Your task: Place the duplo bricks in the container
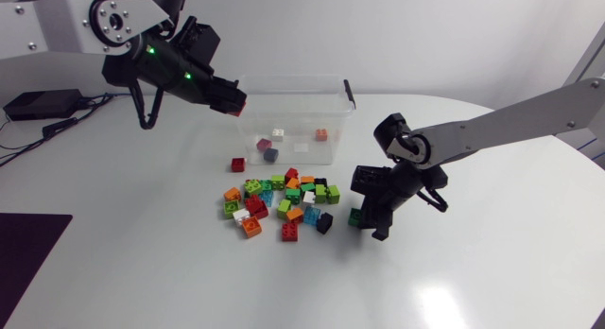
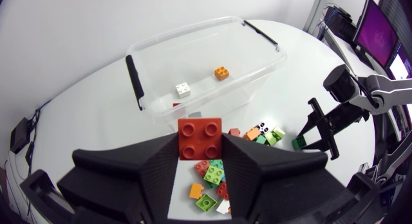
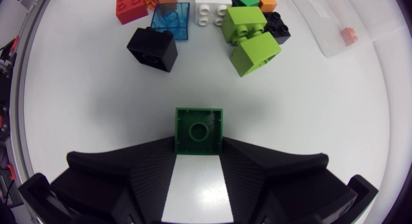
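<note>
Above the bench (image 1: 492, 272), in the head view, the left gripper (image 1: 233, 102) hangs at the left rim of the clear container (image 1: 284, 80), clenched on a red brick (image 1: 240, 106). Through the container's walls show a white brick (image 1: 278, 134), an orange brick (image 1: 321, 134) and two darker ones. A pile of bricks (image 1: 279, 201) in many colours lies on the bench just in front of the container, with a lone dark-red brick (image 1: 238, 164) a little apart at its left. The right gripper (image 1: 364, 217) is down at the bench just right of the pile, with a green brick (image 1: 355, 216) at its tips.

In the left wrist view the red brick sits studs-up between the two fingers, which press it from both sides. Ahead of it stands the container, the white brick and the orange brick on its floor. The pile lies under the gripper, and beyond it is the right gripper with the green brick at its tip.

In the right wrist view the green brick is grasped, with a finger against each side; the face towards the camera shows a raised rim and one round ring. Ahead lie a black brick (image 3: 152, 49), a lime brick (image 3: 256, 51) and a clear blue brick (image 3: 172, 19), all apart from the gripper.
</note>
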### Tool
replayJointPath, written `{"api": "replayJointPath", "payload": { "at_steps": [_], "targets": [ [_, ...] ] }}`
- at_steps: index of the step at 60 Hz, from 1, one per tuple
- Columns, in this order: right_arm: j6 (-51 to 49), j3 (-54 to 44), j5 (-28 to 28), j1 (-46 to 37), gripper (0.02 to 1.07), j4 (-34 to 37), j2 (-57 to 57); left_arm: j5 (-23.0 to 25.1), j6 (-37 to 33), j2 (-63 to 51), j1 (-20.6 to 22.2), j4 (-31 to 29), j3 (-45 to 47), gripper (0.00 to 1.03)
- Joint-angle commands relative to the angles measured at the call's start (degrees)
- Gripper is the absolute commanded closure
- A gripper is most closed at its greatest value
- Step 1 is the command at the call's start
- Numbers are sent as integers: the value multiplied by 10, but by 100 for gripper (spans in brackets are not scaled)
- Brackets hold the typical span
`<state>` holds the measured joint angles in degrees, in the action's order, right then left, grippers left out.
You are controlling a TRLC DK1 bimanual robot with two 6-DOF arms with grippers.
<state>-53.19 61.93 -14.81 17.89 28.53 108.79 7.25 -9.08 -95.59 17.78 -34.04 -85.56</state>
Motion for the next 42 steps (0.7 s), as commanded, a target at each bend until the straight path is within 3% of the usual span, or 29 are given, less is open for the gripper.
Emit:
{"api": "replayJointPath", "payload": {
  "at_steps": [1,25,42],
  "targets": [
    [-7,-5,-3,3,70,9,-9,5,-9,-29,9,-4,-27,82],
    [50,-23,-48,18,70,57,-153,9,1,-115,-10,45,-108,82],
    [110,15,-75,34,70,64,-202,10,9,-163,-12,119,-135,81]
  ]
}}
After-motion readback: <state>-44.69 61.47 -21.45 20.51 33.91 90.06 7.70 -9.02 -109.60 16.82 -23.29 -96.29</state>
